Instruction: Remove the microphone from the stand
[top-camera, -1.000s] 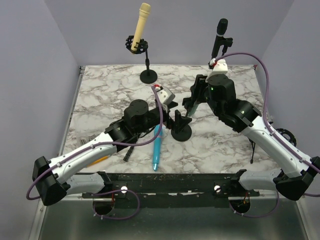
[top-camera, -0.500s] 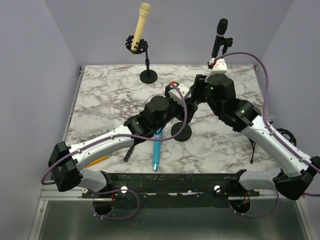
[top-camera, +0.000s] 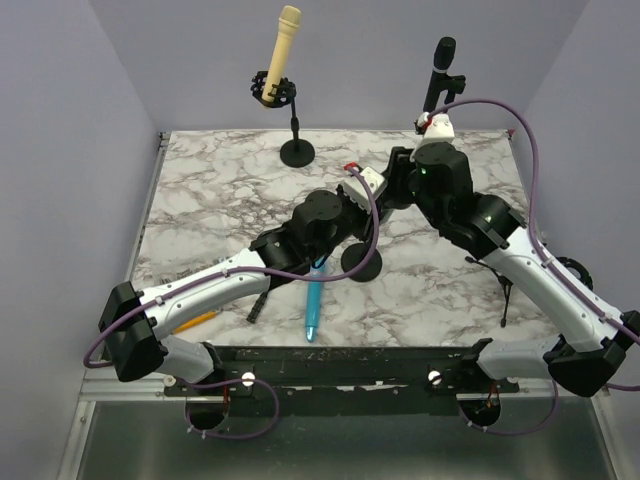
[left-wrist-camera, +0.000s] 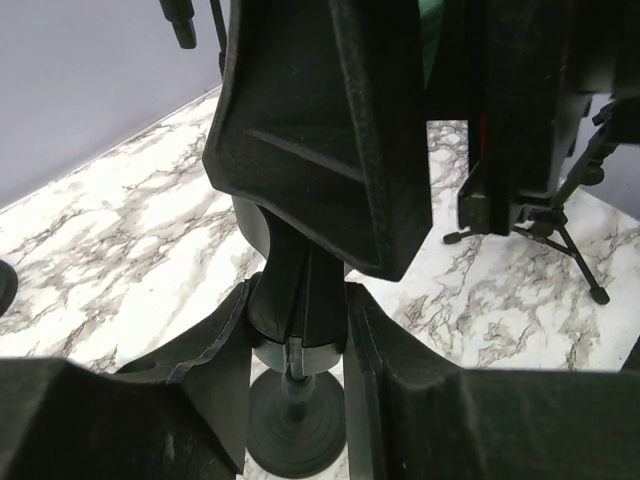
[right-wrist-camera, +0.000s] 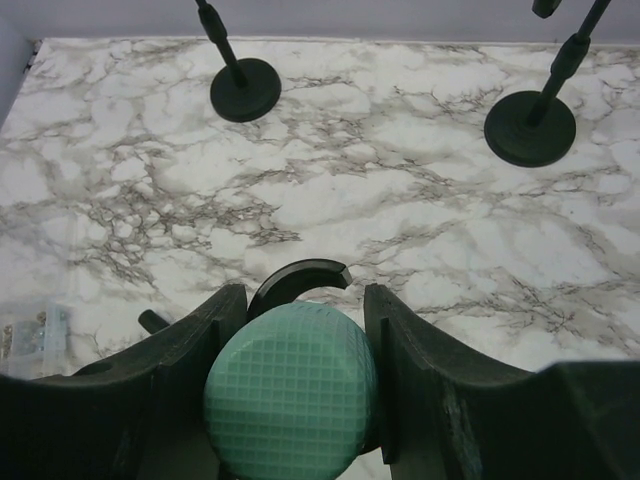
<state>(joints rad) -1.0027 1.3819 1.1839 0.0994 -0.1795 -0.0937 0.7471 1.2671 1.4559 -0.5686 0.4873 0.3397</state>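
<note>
No writing, label, brand, number or sign can be read in any of the three views.

The left gripper (left-wrist-camera: 297, 300) has its jaws pinched on the microphone clip at the top of the stand (top-camera: 361, 262). Directly above the stand, the right gripper (right-wrist-camera: 303, 300) clamps the microphone (right-wrist-camera: 291, 390) head.
</note>
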